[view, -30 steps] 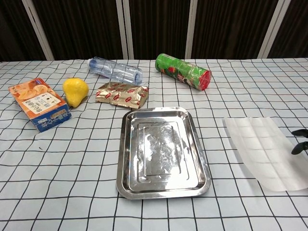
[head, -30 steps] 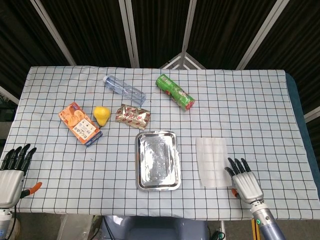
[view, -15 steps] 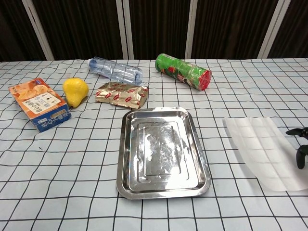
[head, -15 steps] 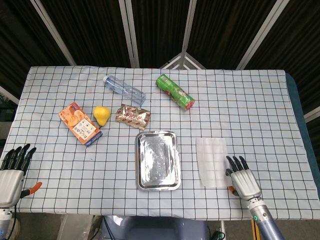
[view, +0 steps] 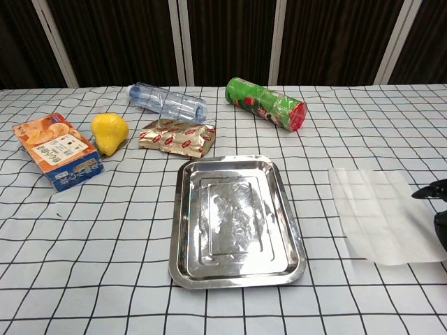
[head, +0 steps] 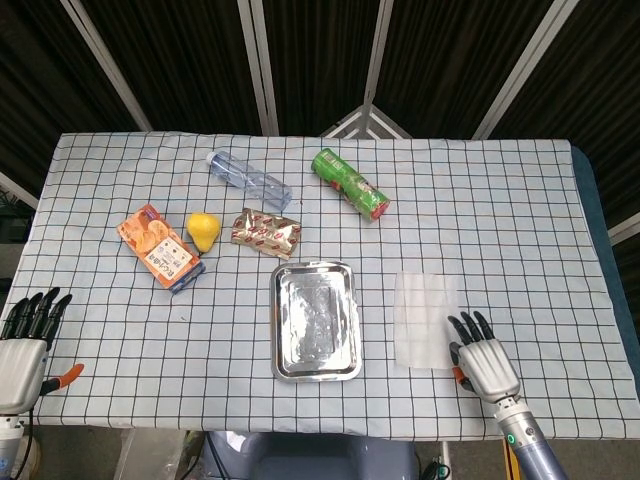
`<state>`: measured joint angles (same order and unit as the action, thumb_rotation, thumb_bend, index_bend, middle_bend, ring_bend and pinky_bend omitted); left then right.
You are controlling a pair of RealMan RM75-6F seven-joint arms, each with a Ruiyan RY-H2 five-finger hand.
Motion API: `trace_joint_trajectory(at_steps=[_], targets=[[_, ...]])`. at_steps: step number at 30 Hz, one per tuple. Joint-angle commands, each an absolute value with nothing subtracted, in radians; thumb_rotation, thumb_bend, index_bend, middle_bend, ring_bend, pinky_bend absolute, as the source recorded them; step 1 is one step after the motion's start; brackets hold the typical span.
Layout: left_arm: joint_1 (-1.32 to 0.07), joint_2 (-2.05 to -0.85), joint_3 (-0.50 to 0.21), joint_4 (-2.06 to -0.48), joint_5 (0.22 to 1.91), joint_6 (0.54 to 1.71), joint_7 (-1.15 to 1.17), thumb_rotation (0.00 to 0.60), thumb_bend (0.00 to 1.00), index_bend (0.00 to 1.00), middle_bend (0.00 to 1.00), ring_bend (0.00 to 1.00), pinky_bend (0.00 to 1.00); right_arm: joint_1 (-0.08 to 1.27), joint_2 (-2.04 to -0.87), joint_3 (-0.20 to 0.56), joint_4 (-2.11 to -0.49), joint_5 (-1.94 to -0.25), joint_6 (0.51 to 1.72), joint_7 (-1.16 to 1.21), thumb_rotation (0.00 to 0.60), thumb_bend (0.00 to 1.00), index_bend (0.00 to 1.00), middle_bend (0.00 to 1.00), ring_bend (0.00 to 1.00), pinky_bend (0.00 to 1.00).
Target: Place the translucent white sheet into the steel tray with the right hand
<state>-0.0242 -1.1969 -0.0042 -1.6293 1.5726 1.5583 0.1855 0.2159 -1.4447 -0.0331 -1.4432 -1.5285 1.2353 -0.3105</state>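
Grey and black, the right hand (head: 482,356) sits low at the lower right of the head view, its dark fingers (head: 463,327) spread apart and pointing up the frame, their tips at the near right corner of the translucent white sheet (head: 424,306); whether they press on it cannot be told. In the chest view only dark fingertips (view: 433,191) show at the right edge, at the sheet's right border. At the lower left corner of the head view the left hand (head: 22,352) hovers over the near left corner of the bench (head: 520,220), fingers straight and slightly apart, holding nothing. The sheet lies flat on the checked cloth, right of the steel tray (head: 277,330) and apart from it, wholly outside it. The tray stands just below the middle of the frame with nothing in it. Beyond it to the left lie a foil snack packet (head: 265,232), a yellow pear (head: 203,230) and an orange carton (head: 160,248) in a loose row. Farther up, a clear plastic bottle (head: 249,179) lies on its side, and a green snack can (head: 350,183) lies tilted toward the upper middle.
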Motion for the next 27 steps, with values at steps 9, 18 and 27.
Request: trace_joint_trajectory(at_steps=[9, 18, 27], targets=[[-0.024, -1.198, -0.005, -1.629, 1.575, 1.562, 0.182, 0.6, 0.1, 0.0, 0.0, 0.0, 0.0, 0.22, -1.437, -0.026, -1.456, -1.544, 1.259, -0.283, 0.6, 0.49, 0.65, 0.16, 0.0, 0.0], [-0.024, -1.199, -0.007, -1.627, 1.578, 1.567, 0.179, 0.6, 0.1, 0.0, 0.0, 0.0, 0.0, 0.262, -1.352, 0.09, -1.642, -1.586, 1.365, -0.27, 0.6, 0.5, 0.66, 0.18, 0.0, 0.0], [-0.023, -1.199, -0.007, -1.626, 1.577, 1.571, 0.179, 0.6, 0.1, 0.0, 0.0, 0.0, 0.0, 0.299, -1.306, 0.209, -1.822, -1.55, 1.417, -0.286, 0.6, 0.5, 0.66, 0.18, 0.0, 0.0]])
